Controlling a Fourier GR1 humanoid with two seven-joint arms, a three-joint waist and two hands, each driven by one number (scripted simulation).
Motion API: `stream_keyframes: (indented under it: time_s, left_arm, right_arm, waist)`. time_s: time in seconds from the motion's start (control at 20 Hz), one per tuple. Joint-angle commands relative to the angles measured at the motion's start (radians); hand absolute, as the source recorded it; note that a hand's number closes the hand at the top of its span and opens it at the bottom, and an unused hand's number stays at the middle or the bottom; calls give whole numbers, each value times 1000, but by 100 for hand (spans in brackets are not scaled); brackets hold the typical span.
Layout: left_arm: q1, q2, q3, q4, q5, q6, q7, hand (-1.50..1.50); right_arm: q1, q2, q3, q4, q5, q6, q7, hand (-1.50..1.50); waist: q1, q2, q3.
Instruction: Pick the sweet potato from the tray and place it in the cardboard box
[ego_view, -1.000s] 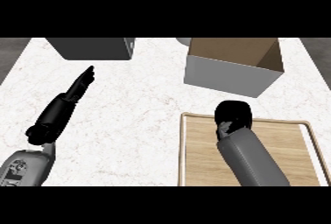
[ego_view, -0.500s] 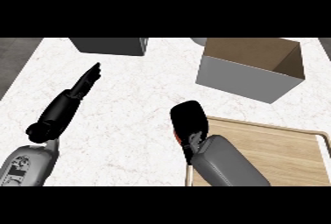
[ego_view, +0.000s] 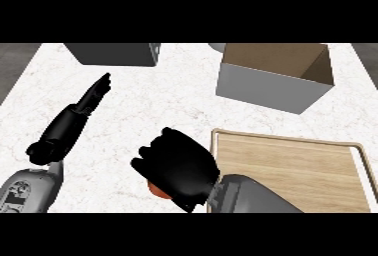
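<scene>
The left hand (ego_view: 74, 117) is still resting at the left, fingers straight, holding nothing. The right hand (ego_view: 177, 167) has been drawing back off the wooden tray (ego_view: 295, 170) toward the near left, fingers curling round the sweet potato (ego_view: 156, 190), an orange sliver peeking beneath; so it is lifted. The tray is lying bare now; the cardboard box (ego_view: 273, 75), far right, is showing nothing inside.

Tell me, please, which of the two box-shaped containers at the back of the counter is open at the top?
The grey-walled cardboard box at back right: its brown inside shows through the open top. The dark grey box at back left shows only closed faces.
</scene>
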Motion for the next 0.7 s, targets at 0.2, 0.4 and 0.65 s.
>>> stream_keyframes:
  time_s: [0.2, 0.4, 0.65]
  left_arm:
    - [42, 7, 27, -42, 2, -4, 21, 0]
    - [8, 2, 40, -13, 17, -24, 5, 0]
    - [11, -16, 31, 23, -18, -18, -20, 0]
  right_arm:
    - [-33, 41, -220, -81, -73, -128, 62, 150]
    - [-80, 42, -394, -42, -127, -146, 131, 150]
    - [-169, 35, -566, 103, -107, -207, 93, 150]
  waist:
    - [-22, -5, -3]
    - [-26, -2, -3]
    - [-24, 2, -3]
